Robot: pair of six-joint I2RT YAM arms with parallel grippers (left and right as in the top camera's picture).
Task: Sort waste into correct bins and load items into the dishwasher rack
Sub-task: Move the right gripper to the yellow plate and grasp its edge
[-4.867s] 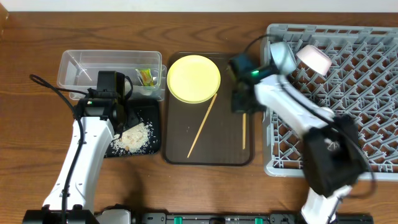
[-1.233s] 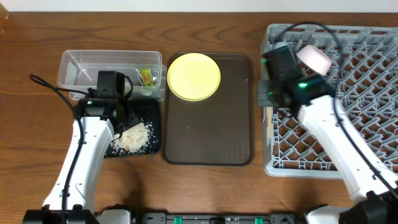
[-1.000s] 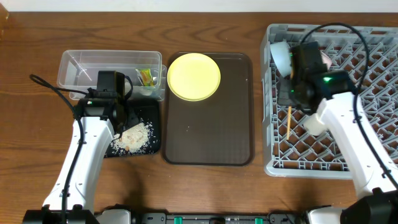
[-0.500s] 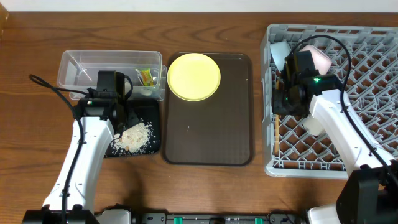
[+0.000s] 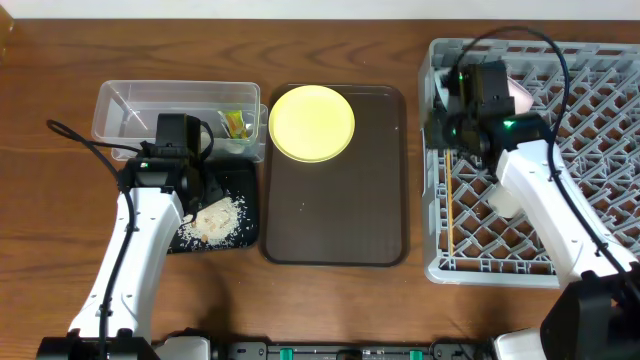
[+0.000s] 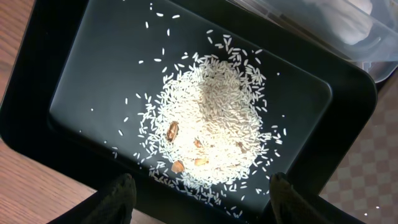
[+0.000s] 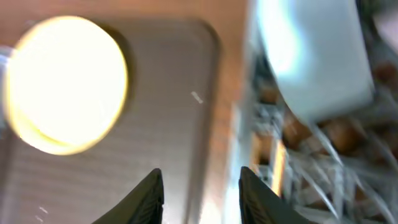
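The round yellow plate (image 5: 312,124) lies at the back of the brown tray (image 5: 335,215) and shows blurred in the right wrist view (image 7: 65,84). The chopsticks (image 5: 451,200) lie along the left side of the grey dishwasher rack (image 5: 580,200). My right gripper (image 5: 443,128) is open and empty over the rack's left edge, next to a light bowl (image 7: 317,62). A white bowl (image 5: 503,200) sits in the rack by my right arm. My left gripper (image 6: 205,205) is open and empty above the black tray (image 6: 81,74), which holds a pile of rice crumbs (image 6: 211,124).
The clear box (image 5: 130,115) at the back left holds the yellow-green wrapper (image 5: 236,122) and a paper scrap. The black tray (image 5: 238,180) lies in front of it. A pale cup (image 5: 518,92) stands at the rack's back. Wooden table lies all around.
My right gripper carried the chopsticks from the brown tray into the rack and let them go. It has swung back to the rack's left edge. The left arm has not moved.
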